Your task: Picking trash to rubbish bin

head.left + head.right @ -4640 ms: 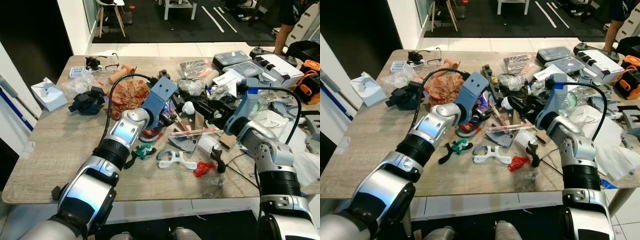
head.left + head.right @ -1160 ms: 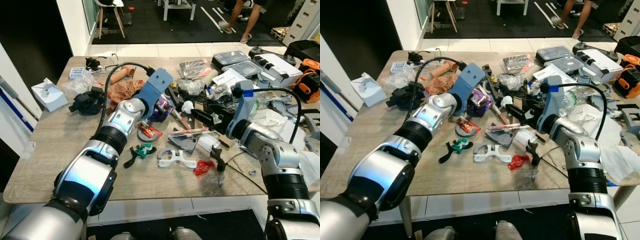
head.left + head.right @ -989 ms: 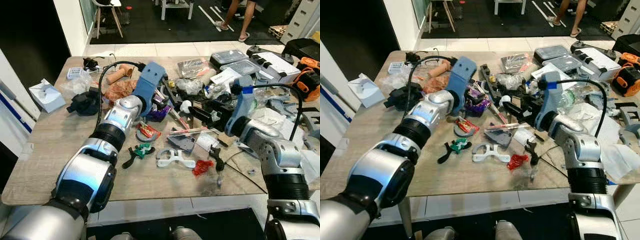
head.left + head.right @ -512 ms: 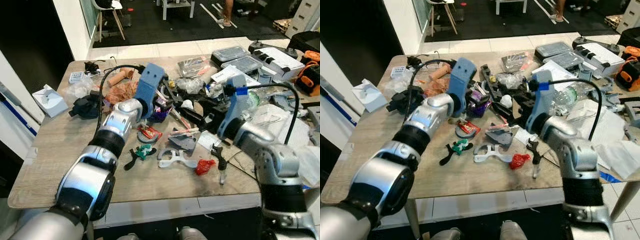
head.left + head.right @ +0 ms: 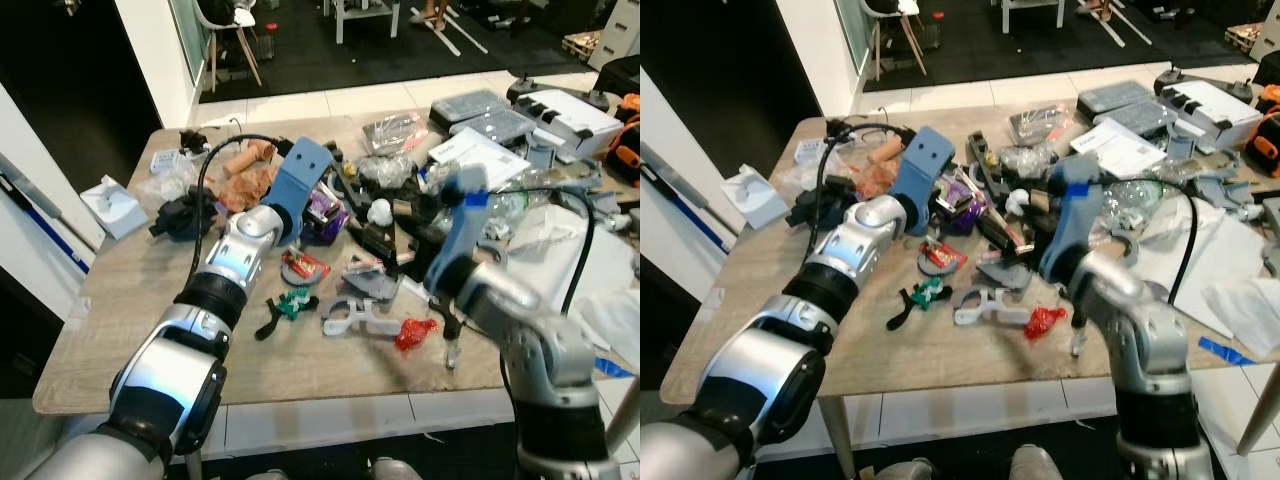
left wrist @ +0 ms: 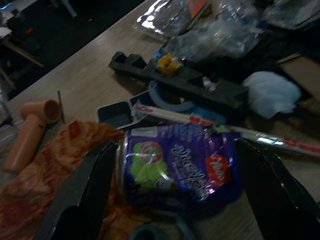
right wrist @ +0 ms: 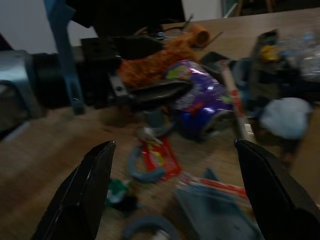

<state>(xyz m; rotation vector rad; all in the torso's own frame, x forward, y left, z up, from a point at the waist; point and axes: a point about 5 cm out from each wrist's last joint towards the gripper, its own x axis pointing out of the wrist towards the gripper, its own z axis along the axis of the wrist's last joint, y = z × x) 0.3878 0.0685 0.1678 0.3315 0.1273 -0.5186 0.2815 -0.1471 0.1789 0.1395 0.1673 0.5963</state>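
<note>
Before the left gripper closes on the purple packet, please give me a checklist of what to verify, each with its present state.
1. Left gripper fingers open: ok, one stands on each side of the purple packet.
2. Packet centred between the fingers: ok, seen from the left wrist view.
3. Packet free of other things: not ok, the orange paper lies against it and a red and white stick lies behind it.
4. Right gripper out of the way: ok, open and hanging apart from the packet.
5. Rubbish bin located: cannot tell.
</note>
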